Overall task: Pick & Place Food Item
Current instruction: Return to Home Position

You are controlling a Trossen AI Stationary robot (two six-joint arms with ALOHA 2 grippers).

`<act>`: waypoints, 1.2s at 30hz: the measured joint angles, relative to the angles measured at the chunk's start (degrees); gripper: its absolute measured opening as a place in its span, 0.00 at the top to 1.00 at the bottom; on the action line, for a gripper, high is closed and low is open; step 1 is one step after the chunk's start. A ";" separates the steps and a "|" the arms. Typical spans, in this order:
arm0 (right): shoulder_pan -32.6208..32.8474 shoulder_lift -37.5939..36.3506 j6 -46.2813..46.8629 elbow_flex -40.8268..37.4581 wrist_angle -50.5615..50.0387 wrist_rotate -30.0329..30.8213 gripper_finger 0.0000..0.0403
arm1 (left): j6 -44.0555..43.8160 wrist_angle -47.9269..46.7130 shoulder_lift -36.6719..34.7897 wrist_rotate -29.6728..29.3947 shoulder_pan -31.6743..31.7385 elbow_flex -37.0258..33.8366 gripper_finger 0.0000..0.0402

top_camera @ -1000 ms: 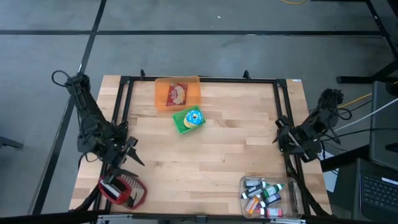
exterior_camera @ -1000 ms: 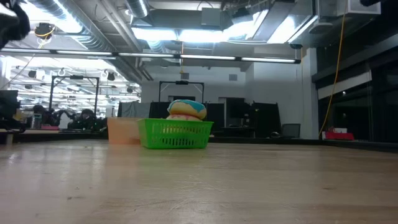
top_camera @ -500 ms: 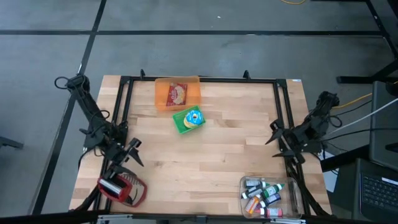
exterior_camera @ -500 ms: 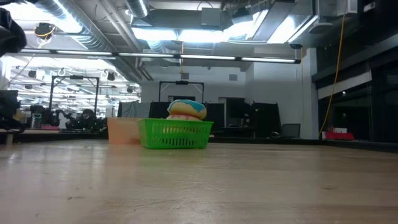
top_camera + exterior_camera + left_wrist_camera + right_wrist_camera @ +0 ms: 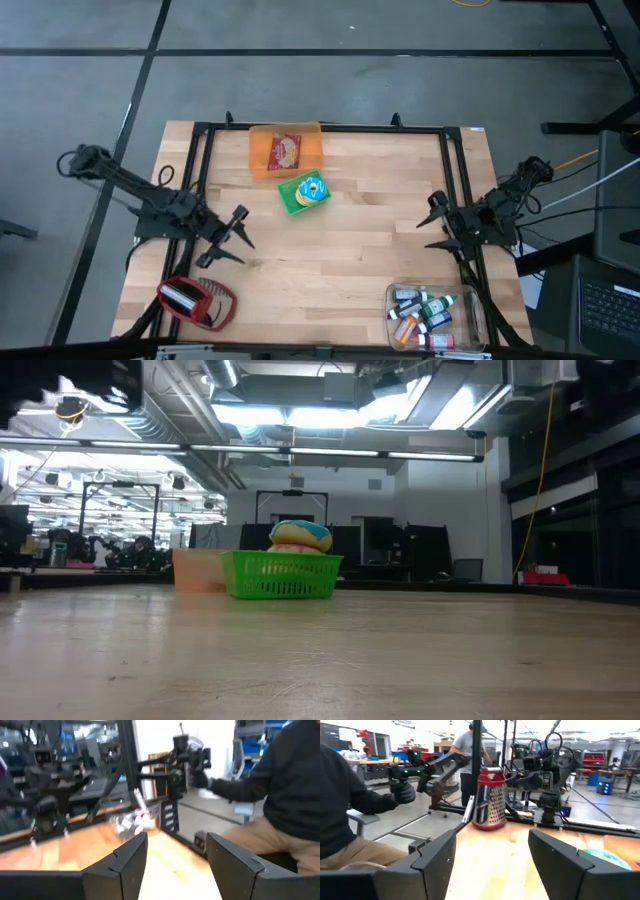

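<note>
A green basket (image 5: 304,192) holds a yellow and blue food item (image 5: 300,536) and stands on the table's far half. Behind it, an orange container (image 5: 285,150) holds a red packet. My left gripper (image 5: 232,238) hovers open over the table's left part, pointing toward the right edge, with nothing between its fingers (image 5: 125,865). Over the right part, my right gripper (image 5: 430,222) is open too, pointing toward the left edge, and its fingers (image 5: 437,860) hold nothing. Both grippers are well on the near side of the basket.
A red-framed metal grater (image 5: 195,305) stands at the near left corner (image 5: 490,800). A clear bin of small bottles (image 5: 430,315) sits at the near right corner. A black rail frame (image 5: 320,128) borders the table. A seated person (image 5: 285,795) shows beyond the table.
My left gripper has kept pointing toward the right edge, moving down and inward over the table. My right gripper has sunk and come out a little toward the table's left. Both have stayed open.
</note>
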 joint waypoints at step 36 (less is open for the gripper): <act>-41.09 -2.64 3.44 -5.43 -3.51 -30.79 0.38 | -3.32 6.50 1.98 31.18 39.33 -9.12 0.51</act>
